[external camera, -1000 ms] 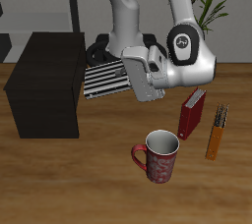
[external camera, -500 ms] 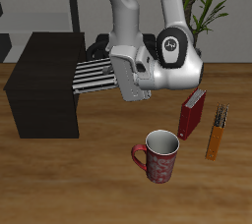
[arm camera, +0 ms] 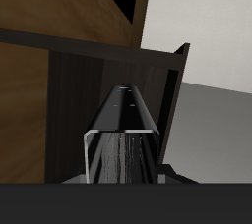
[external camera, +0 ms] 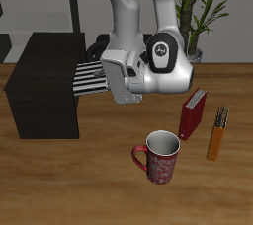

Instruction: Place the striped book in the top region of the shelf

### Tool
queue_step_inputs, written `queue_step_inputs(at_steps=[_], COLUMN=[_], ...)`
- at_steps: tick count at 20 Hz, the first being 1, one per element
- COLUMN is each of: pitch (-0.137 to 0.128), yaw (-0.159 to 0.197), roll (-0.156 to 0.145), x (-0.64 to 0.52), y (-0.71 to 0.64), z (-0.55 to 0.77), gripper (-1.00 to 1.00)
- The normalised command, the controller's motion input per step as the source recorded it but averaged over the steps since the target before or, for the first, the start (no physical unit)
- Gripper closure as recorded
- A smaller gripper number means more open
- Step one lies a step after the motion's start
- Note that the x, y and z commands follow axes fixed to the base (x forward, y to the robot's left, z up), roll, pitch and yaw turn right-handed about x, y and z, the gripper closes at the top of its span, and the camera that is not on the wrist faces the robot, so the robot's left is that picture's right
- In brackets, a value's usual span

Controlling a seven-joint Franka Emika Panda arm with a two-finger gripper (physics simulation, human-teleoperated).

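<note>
Carried closer to the shelf [external camera: 44, 81] than a second earlier, the striped book [external camera: 91, 78] hung level with its far end inside the top region, pinched firmly in the claw [external camera: 107, 79].

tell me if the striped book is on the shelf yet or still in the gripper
Still in the gripper. The striped book is held level partly inside the shelf, in its top region, not resting on it.

Wooden table [external camera: 59, 185] — shelf [external camera: 44, 86], mug [external camera: 158, 156], red book [external camera: 193, 114], orange book [external camera: 216, 132].
</note>
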Motion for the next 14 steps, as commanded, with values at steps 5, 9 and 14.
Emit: queue_step_inputs(at_steps=[5, 9, 14], pitch=[0.016, 0.006, 0.045], yaw=[0.004, 0.011, 0.005], roll=[-0.008, 0.0, -0.012], x=[0.06, 0.03, 0.05], y=[-0.09, -0.05, -0.12], z=[-0.11, -0.15, -0.22], gripper=[1.0, 1.0, 1.0])
